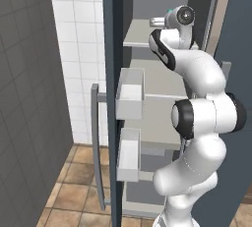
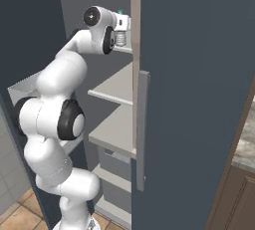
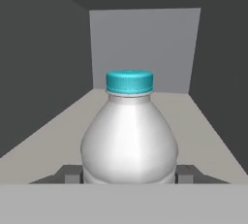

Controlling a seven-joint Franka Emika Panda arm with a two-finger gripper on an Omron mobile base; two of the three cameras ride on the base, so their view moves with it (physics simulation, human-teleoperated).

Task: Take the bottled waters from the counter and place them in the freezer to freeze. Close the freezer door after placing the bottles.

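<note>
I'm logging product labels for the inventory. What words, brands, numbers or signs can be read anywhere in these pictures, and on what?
None: no readable text in any view.
The bottle in the gripper: teal cap, plain body, no label or print showing.
The freezer shelves and the freezer door with its white bins: plain, no lettering or sign.
The wall tiles: blank.

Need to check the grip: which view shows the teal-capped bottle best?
The hand view: the bottle stands upright and close, teal cap on, between the end effector fingertips over a freezer shelf. The right base view shows a sliver of it beside the wrist; the left base view barely a teal speck.
</note>
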